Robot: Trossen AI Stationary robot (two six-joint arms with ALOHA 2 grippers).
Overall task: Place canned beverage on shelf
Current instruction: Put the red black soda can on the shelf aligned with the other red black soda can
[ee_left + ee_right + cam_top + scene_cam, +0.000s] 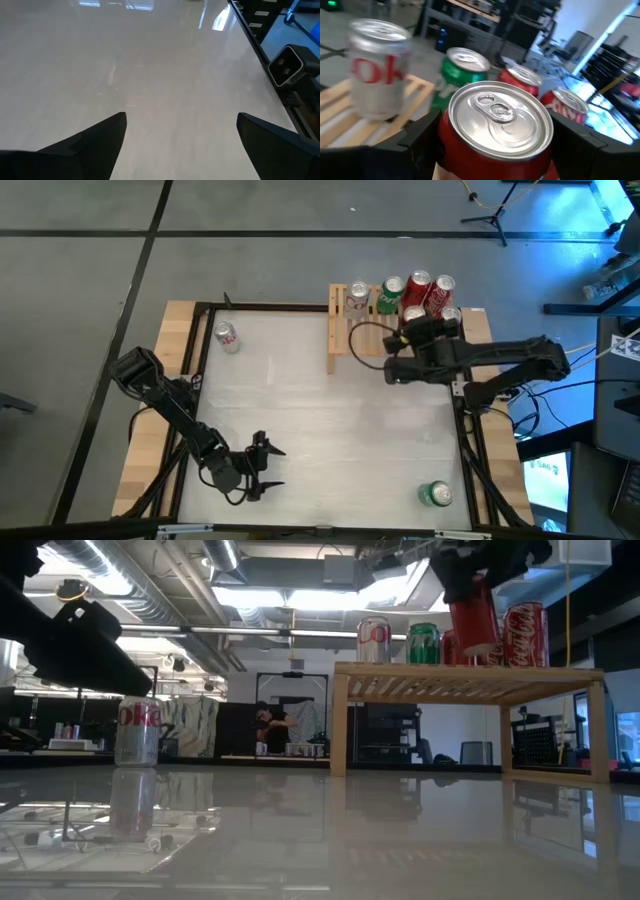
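Note:
The light-wood slatted shelf (345,340) (470,680) stands at the table's far right. On it stand a silver can (380,70), a green can (462,67) and three red cans (522,80) (567,107). My right gripper (428,328) (478,575) is shut on another red can (495,135) (475,615) over the shelf's top, in front of the row. My left gripper (265,465) (180,130) is open and empty over the table's near left part. My right gripper pinches the red can's side wall (447,145), below its top rim, between its two fingers (420,135), one on each side. The fingers come from the near side, toward the row of cans. The can is slightly tilted, its bottom (482,645) just above the slats.
A silver Diet Coke can (227,337) (137,730) stands on the table at the far left. A green can (436,494) is at the near right corner. The table's middle is bare. A person (268,725) shows in the room far behind.

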